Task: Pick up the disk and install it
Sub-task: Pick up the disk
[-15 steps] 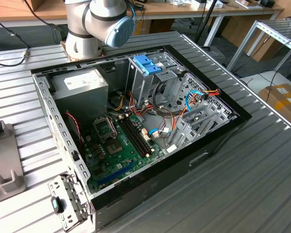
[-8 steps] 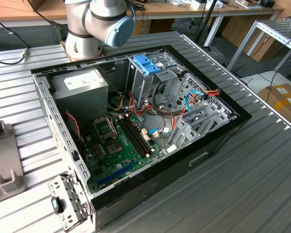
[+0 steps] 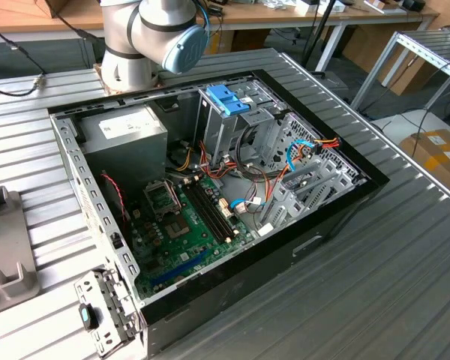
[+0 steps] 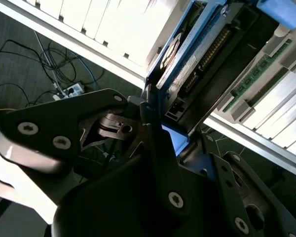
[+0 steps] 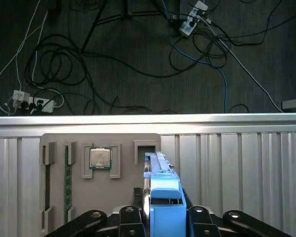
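The disk (image 5: 160, 190) stands on edge between my gripper's (image 5: 163, 219) black fingers, with its bright blue rail facing the first wrist view. The gripper is shut on it. In the second wrist view the disk (image 4: 197, 59) shows its grey underside, connector and blue edge above the gripper (image 4: 163, 136) linkage. It is over the grey fixture plate (image 5: 123, 197) on the ribbed table, and it no longer touches that plate. The open computer case (image 3: 337, 217) lies in the middle of the exterior view.
On the fixture plate sit a processor chip (image 5: 100, 158) and a memory stick (image 5: 67, 182). Inside the case are a power-supply box (image 3: 127, 135), a motherboard (image 3: 184, 225) and a metal drive cage topped by a blue bracket (image 3: 229, 99). The arm's base (image 3: 146, 37) stands behind the case. Cables (image 5: 113, 54) cover the floor beyond the table edge.
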You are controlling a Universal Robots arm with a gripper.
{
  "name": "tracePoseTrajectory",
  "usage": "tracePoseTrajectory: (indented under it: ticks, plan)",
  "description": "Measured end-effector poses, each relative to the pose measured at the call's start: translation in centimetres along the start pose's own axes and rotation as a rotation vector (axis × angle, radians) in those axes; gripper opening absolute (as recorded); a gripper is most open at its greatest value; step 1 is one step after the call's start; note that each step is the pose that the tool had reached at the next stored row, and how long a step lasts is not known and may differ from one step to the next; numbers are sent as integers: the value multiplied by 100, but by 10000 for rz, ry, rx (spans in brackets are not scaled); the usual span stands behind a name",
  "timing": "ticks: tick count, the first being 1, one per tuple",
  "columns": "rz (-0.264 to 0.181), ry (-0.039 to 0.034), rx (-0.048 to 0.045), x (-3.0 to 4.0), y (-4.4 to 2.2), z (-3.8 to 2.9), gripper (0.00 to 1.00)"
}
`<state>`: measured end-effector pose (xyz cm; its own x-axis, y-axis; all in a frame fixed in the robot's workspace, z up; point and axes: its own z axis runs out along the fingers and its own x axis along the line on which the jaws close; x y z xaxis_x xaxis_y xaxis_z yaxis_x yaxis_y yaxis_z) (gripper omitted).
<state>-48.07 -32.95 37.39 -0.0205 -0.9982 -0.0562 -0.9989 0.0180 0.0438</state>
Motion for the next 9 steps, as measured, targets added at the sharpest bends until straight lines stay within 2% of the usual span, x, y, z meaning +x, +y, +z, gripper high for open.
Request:
tracePoseTrajectory:
  ticks: [9]
  plan:
    - [-2, -52, -1, -9, 7, -165, 37]
